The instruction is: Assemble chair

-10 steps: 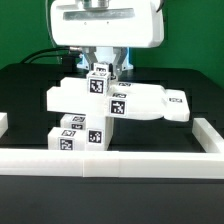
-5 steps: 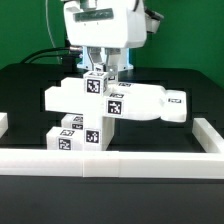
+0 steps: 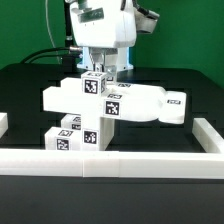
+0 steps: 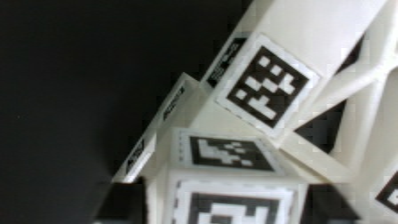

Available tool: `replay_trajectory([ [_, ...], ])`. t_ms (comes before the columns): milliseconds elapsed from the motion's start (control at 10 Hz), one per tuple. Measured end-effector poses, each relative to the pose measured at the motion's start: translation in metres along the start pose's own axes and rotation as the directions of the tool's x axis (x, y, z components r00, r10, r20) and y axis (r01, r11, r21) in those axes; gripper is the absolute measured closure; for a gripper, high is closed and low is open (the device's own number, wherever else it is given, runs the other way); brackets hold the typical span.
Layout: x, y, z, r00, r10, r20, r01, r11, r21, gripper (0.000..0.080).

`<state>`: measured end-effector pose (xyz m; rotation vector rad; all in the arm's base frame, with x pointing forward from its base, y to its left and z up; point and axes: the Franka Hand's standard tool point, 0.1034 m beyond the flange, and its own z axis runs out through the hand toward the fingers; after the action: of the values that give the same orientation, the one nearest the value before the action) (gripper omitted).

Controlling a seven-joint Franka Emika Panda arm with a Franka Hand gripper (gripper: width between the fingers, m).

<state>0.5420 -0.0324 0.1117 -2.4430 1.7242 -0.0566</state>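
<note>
The white chair assembly (image 3: 135,103) stands on the black table, held against the front wall. It is a broad flat piece with a tagged upright post (image 3: 95,85) and tagged blocks (image 3: 75,135) below. My gripper (image 3: 107,68) comes down from above onto the top of the post, and its dark fingers are opening at the post's sides. In the wrist view the tagged white post (image 4: 267,80) and a tagged block (image 4: 222,152) fill the picture very close up. My fingertips show at the bottom there.
A low white wall (image 3: 110,161) runs along the table's front. Short wall pieces stand at the exterior view's right (image 3: 207,131) and left (image 3: 3,122). Black cables lie on the table behind the arm.
The wrist has turned about its vertical axis, so the hand now looks narrower. The assembly's flat piece has shifted slightly toward the exterior view's left.
</note>
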Motion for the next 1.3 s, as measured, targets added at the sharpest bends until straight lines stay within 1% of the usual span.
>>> replay_trajectory([
  [100,-0.0009,-0.0049,-0.0012,0.999,-0.051,-0.003,0.051,0.999,-0.003,0.0272],
  [200,0.0005,-0.0069,-0.0021,0.991,-0.135,-0.009,0.135,0.991,0.009,0.0272],
  [300,0.0007,-0.0061,-0.0017,0.975,-0.221,-0.010,0.222,0.975,0.006,0.0176],
  [400,0.0008,-0.0061,-0.0017,0.957,-0.290,-0.010,0.290,0.957,0.005,0.0158],
  [500,0.0009,-0.0061,-0.0017,0.934,-0.358,-0.011,0.358,0.934,0.004,0.0158],
  [600,0.0008,-0.0061,-0.0016,0.901,-0.435,-0.015,0.435,0.901,-0.007,0.0151],
  [700,0.0007,-0.0061,-0.0011,0.811,-0.584,-0.022,0.583,0.811,-0.044,0.0151],
  [1000,0.0024,-0.0049,0.0002,0.599,-0.801,-0.006,0.799,0.598,-0.056,0.0150],
  [1100,0.0008,-0.0049,0.0004,0.545,-0.838,-0.001,0.837,0.545,-0.057,0.0150],
  [1300,0.0007,-0.0055,-0.0021,0.382,-0.924,0.009,0.923,0.381,-0.054,0.0150],
])
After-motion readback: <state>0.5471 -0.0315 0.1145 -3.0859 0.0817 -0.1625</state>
